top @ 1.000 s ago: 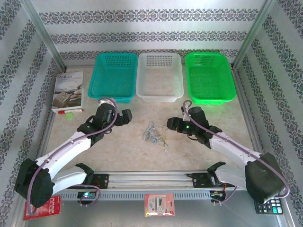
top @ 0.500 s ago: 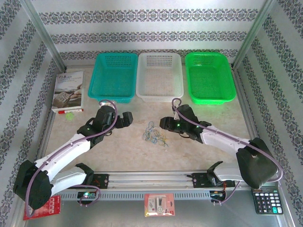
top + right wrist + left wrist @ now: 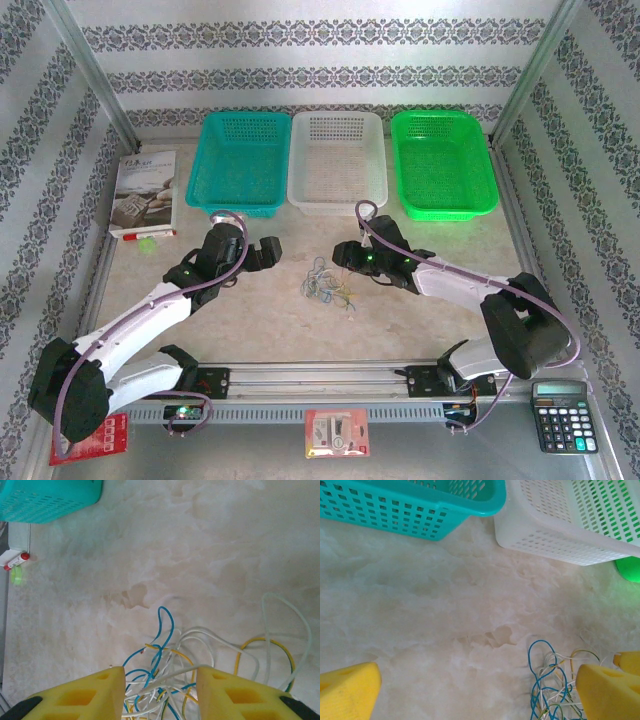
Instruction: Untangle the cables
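The cables [image 3: 325,283] are a small tangle of thin blue, white and yellow wires on the marble tabletop between my two arms. My left gripper [image 3: 270,250] stands wide open just left of the tangle. In the left wrist view the cables [image 3: 555,680] lie by its right finger [image 3: 607,692], with bare table between the jaws around the left gripper [image 3: 475,695]. My right gripper [image 3: 342,256] reaches in from the right and hangs over the tangle. In the right wrist view its yellow fingers [image 3: 85,697] straddle the cables [image 3: 175,670], a gap still between them, and a white wire touches the right fingertip.
Three baskets stand in a row at the back: teal [image 3: 240,160], white [image 3: 337,160] and green [image 3: 443,160]. A booklet [image 3: 145,190] with a red marker [image 3: 15,560] lies at the far left. A calculator [image 3: 563,415] and a red card [image 3: 337,432] sit at the near edge.
My right arm has swung left and forward over the tangle, and its jaws have narrowed. The calculator at the bottom right came into full view. The left arm barely moved.
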Robot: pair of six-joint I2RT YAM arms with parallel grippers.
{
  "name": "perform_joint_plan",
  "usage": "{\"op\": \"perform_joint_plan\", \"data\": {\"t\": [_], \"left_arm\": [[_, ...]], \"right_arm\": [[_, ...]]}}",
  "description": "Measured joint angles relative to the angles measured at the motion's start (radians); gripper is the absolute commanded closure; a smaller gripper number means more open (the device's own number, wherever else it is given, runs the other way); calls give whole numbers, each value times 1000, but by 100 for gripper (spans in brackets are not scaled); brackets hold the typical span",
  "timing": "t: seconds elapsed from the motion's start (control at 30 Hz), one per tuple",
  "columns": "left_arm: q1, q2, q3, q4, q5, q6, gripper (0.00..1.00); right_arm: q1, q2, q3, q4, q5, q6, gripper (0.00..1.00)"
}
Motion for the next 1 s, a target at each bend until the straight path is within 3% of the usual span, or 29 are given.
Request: {"op": "perform_joint_plan", "data": {"t": [0.3, 0.63, 1.0], "left_arm": [[0, 6, 0, 0, 4, 3, 0], [0, -2, 0, 0, 16, 3, 0], [0, -4, 13, 0, 49, 7, 0]], "right_arm": [[6, -1, -2, 23, 0, 23, 61], [-9, -175, -66, -10, 39, 31, 49], [-131, -117, -105, -32, 29, 7, 58]]}}
